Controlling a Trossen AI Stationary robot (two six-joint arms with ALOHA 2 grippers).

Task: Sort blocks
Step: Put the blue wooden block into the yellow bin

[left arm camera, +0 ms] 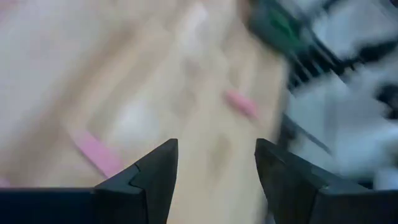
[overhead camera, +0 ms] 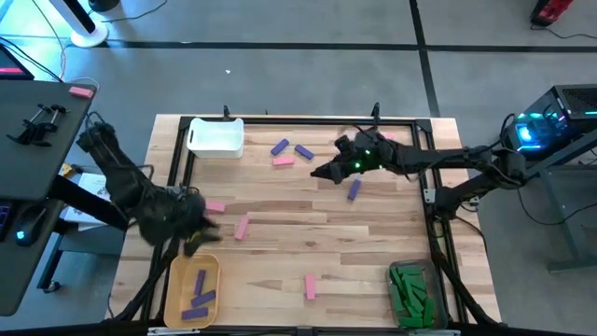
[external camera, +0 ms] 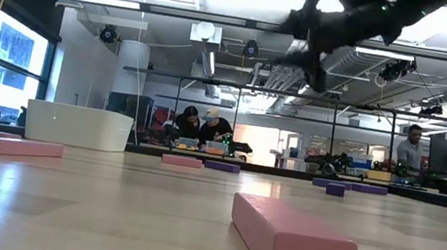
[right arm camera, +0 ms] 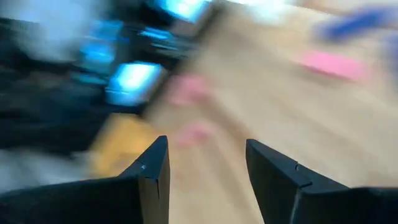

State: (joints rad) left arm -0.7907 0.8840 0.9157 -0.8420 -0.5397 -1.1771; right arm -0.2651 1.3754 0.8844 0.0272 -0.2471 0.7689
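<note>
Pink and purple blocks [overhead camera: 281, 161] lie scattered on the wooden table [overhead camera: 373, 243]; purple ones fill my yellow bin [overhead camera: 177, 280], green ones my clear bin [overhead camera: 410, 273]. My left fingers [left arm camera: 216, 163] hover apart beside the yellow bin, empty. My right fingers [right arm camera: 206, 163], also apart, hang above the table, likely for pickup.

White bin [overhead camera: 215, 137], yellow bin [overhead camera: 177, 278]

Mid-table mostly free; clutter at edges.
Bare wood betw. left gripper [overhead camera: 201, 241] & right gripper [overhead camera: 322, 174], only pink blocks [overhead camera: 242, 227] there. White bin [overhead camera: 215, 137] blocks far-left, yellow bin [overhead camera: 193, 289] near-left, green-filled bin [overhead camera: 410, 291] near-right.
</note>
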